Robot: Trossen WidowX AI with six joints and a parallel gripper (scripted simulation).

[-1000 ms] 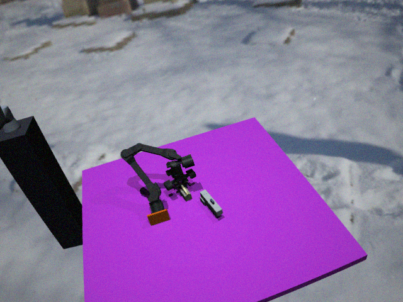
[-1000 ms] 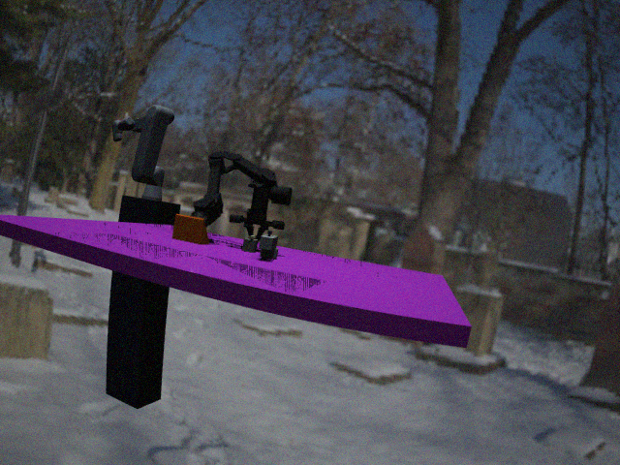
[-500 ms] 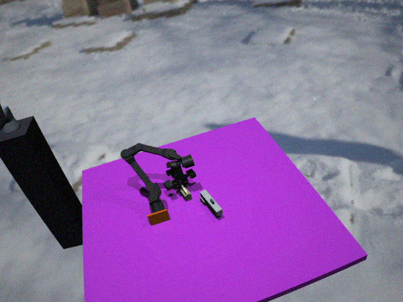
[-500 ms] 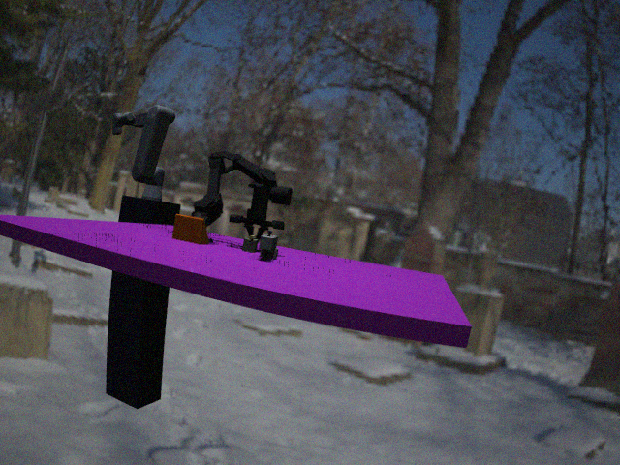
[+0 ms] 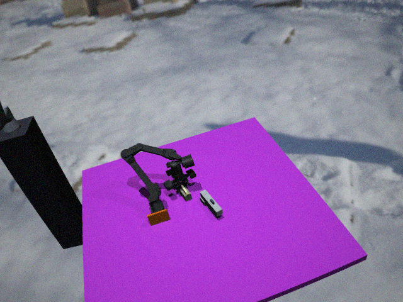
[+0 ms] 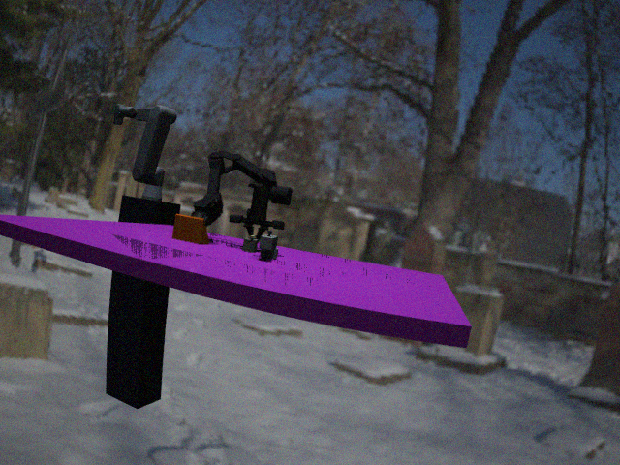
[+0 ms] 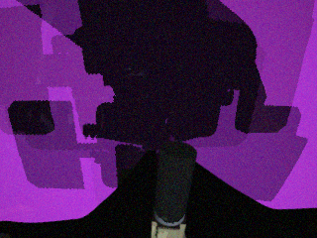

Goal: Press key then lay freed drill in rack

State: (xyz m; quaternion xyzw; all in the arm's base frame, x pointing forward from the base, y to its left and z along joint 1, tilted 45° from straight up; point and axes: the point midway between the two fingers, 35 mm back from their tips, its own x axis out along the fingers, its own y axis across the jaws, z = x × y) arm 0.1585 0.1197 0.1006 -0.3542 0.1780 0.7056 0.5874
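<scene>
Gripper [image 5: 181, 187] points straight down, fingers pinching drill [image 7: 170, 206]. Wrist view: dark shank with pale tip between fingers, purple table [image 5: 260, 182] beneath. Drill sits above olive block [image 5: 186, 193], just beside arm base [image 5: 158, 217]. Grey rack [image 5: 210, 203] near, to the right, apart from block. Judgement: arm holding still; whether drill fully free, cannot tell. Lift straight along shank, no twist, hold grip firm, then swing over rack and lower level.

top view high and far above the flat purple worktop [image 5: 260, 243], exterior view low beyond a worktop corner, wrist view close, facing down, both wide views share the worktop
</scene>
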